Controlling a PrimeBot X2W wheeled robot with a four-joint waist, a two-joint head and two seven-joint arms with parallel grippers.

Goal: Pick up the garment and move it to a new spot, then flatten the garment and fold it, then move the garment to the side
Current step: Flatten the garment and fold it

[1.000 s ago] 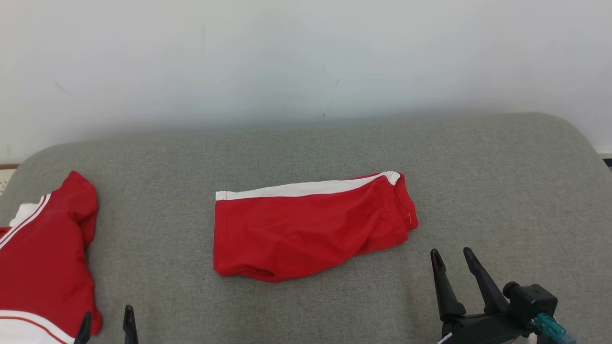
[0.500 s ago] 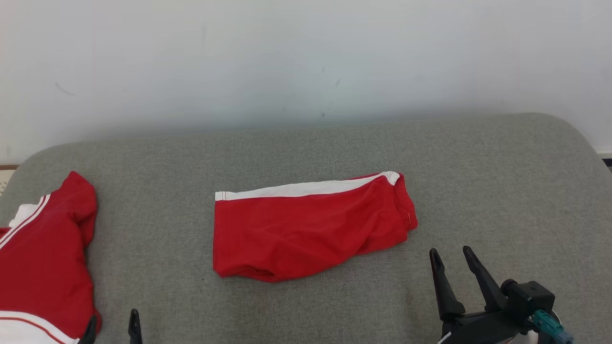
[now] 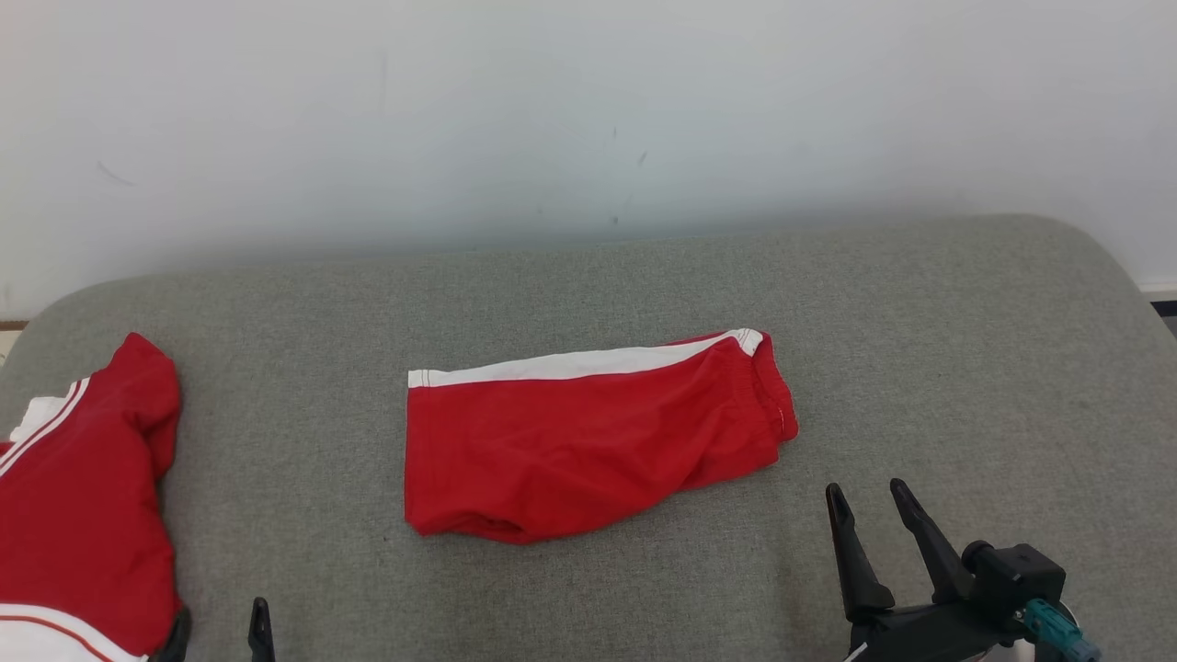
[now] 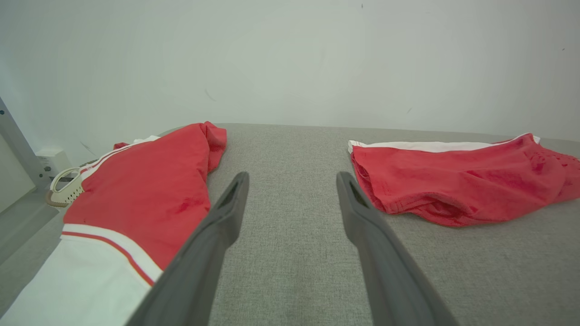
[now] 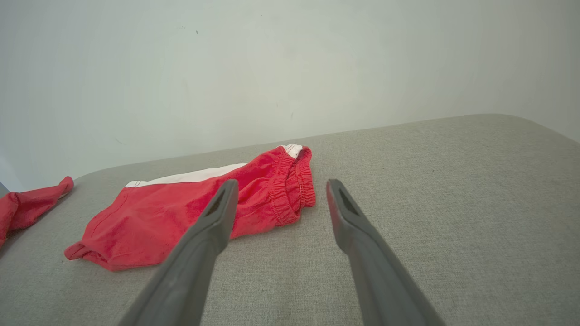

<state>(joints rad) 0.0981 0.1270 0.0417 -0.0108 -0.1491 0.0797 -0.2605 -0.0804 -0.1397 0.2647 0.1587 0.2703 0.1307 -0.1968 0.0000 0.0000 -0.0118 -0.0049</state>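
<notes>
We find the red shorts (image 3: pixel 588 441) lying flat in the middle of the grey cushion (image 3: pixel 919 322), folded over on themselves. Their white stripe runs along the far edge and the gathered waistband is at the robot's right end. Nothing touches them. The right gripper (image 3: pixel 864 489) hovers low over bare cushion, near the waistband end but apart from it; its two fingers are spread wide and hold nothing. The left gripper (image 3: pixel 219 625) sits at the near edge of the cushion, between the shorts and a second garment (image 3: pixel 74 515), red with white trim, which lies at the robot's far left. Its fingers are likewise spread wide and hold nothing, and its outer finger is just beside that garment's edge. A plain white wall (image 3: pixel 588 110) stands behind the cushion.
</notes>
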